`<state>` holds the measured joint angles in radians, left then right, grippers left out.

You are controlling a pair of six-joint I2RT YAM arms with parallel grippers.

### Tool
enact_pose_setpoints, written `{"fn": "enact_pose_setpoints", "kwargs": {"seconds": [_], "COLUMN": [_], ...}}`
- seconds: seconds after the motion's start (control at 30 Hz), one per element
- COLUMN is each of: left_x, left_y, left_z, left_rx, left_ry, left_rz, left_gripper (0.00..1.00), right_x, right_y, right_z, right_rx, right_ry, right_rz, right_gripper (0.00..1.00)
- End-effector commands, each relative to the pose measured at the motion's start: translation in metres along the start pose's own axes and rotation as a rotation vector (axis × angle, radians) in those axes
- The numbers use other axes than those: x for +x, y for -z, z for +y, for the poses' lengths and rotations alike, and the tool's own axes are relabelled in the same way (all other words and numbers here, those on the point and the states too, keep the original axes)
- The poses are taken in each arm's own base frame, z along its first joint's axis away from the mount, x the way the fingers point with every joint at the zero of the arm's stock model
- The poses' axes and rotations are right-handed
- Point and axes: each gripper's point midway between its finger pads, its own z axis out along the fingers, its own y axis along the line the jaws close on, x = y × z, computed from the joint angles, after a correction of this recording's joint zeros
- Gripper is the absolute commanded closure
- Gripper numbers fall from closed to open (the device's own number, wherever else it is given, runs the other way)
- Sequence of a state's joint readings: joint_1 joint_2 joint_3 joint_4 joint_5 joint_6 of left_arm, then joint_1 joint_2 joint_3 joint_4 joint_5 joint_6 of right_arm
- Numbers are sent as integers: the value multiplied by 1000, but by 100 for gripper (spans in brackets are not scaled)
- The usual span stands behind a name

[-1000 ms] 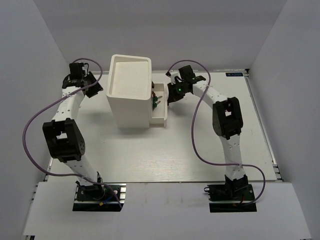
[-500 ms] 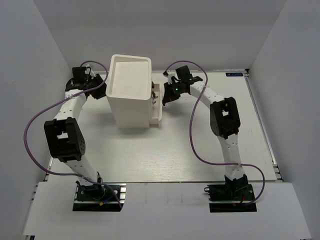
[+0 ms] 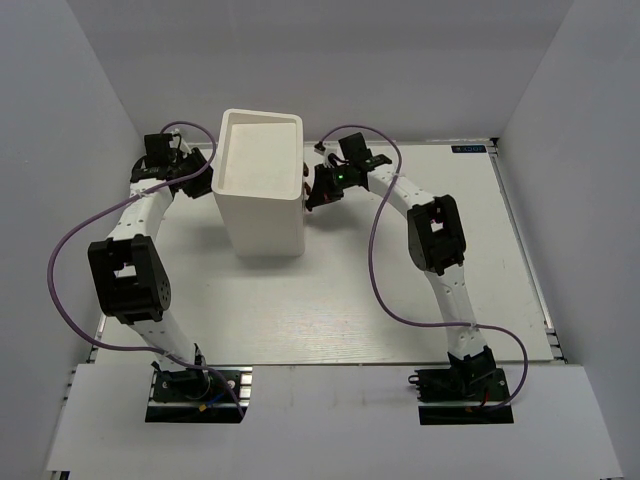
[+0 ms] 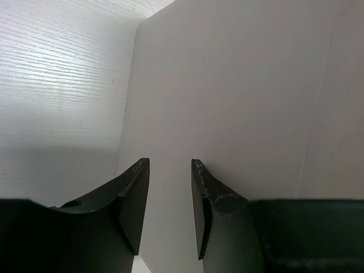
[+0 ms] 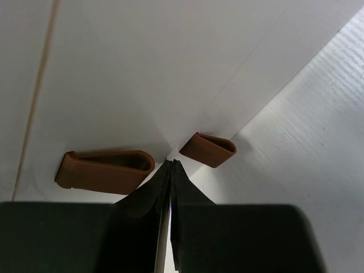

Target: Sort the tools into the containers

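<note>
The white box point(image 3: 260, 190) stands upright on the table point(image 3: 330, 300), toward 11 o'clock from the table's middle, its recessed top tray facing up. Both arms close in on it from opposite sides.

The left gripper point(image 3: 205, 172) sits at the box's 9 o'clock side. In the left wrist view its fingers point(image 4: 133, 199) stand apart with nothing between them, and the left gripper point(image 4: 169, 165) points straight at the plain white wall of the box point(image 4: 239, 85), which fills most of that view and blocks anything beyond it. A strip of table shows at 10 o'clock.

The right gripper point(image 3: 315, 190) sits at the box's 3 o'clock side. In the right wrist view its fingers point(image 5: 148, 196) are pressed together, gripping nothing, and the right gripper point(image 5: 172, 162) has its tip at the drawer front point(image 5: 114, 85), between two brown knobs point(image 5: 105, 169). One knob lies at 9 o'clock of the tip, the other point(image 5: 207, 151) at 2 o'clock, both just beside it.

A purple cable point(image 3: 60, 260) loops out from the left arm toward 9 o'clock, and another point(image 3: 378, 270) hangs along the right arm. White walls point(image 3: 320, 60) enclose the table on three sides. A small dark label point(image 3: 468, 149) lies at the far edge, too small to read.
</note>
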<state>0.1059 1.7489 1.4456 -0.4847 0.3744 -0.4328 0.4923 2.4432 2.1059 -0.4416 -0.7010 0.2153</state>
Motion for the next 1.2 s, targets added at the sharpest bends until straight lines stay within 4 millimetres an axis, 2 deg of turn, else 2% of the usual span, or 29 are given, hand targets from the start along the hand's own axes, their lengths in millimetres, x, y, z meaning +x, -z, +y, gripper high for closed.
{"fn": "enact_pose_setpoints", "kwargs": {"seconds": [0.0,0.13,0.23,0.27,0.3,0.33,0.37,0.4,0.43,0.47,0.5,0.53,0.57,0.6,0.63,0.67,0.7,0.73,0.77,0.8,0.83,0.87,0.93,0.97,1.0,1.03,1.1,1.13,1.17], "left_x": [12,12,14,13,16,14,15,13,9,-1,5,4,0,-1,-4,0,1,-5,4,4,6,11,11,27,31,41,55,57,66], "left_y": [2,2,0,2,2,4,11,16,23,36,46,54,63,77,86,93,102,124,130,139,149,167,184,186,210,218,236,246,250], "left_z": [-13,-13,-9,-5,0,3,19,28,35,47,59,63,67,62,61,61,58,46,43,37,26,9,-16,-36,-60,-87,-111,-122,-126], "left_rx": [70,70,56,23,-8,-33,-112,-165,-222,-327,-388,-423,-466,-466,-473,-479,-471,-440,-432,-405,-364,-279,-151,-30,77,236,373,424,440], "left_ry": [-12,-12,-8,-3,3,16,34,74,82,84,111,109,114,109,105,103,101,66,42,18,-42,-79,-172,-219,-284,-364,-422,-460,-472], "left_rz": [43,43,46,45,51,51,48,35,14,-37,-22,-35,-64,-91,-116,-126,-142,-204,-200,-225,-239,-279,-345,-323,-383,-386,-383,-377,-352], "left_gripper": [54,54,54,53,50,44,40,35,27,25,24,24,23,21,21,21,21,20,20,17,17,14,9,7,0,0,0,0,0], "right_x": [-17,-17,-16,-18,-18,-13,-20,-13,-22,-10,2,-2,19,13,12,42,21,20,34,32,38,45,52,61,65,67,86,78,100], "right_y": [-3,-3,0,4,5,13,23,28,51,57,64,84,93,113,124,125,155,165,170,193,200,213,231,238,242,256,255,268,260], "right_z": [29,33,26,18,15,5,-3,-13,-14,-29,-40,-42,-50,-45,-47,-59,-39,-40,-43,-33,-32,-24,-29,-26,-26,-18,-23,-5,-9], "right_rx": [-90,-117,-60,6,30,70,171,214,281,354,392,446,486,517,528,543,571,593,617,677,705,736,819,837,851,880,884,868,852], "right_ry": [13,-15,13,39,48,45,90,91,138,153,151,190,195,207,206,175,221,224,210,230,222,221,205,200,195,190,177,211,197], "right_rz": [-34,-33,-27,-35,-33,-16,-39,-25,-44,-14,14,8,53,25,8,56,-33,-56,-37,-69,-59,-61,-47,-36,-29,-47,-37,-108,-74], "right_gripper": [94,94,94,94,92,92,92,88,84,79,65,55,41,16,9,9,9,9,9,9,9,9,9,9,9,9,9,9,9]}}
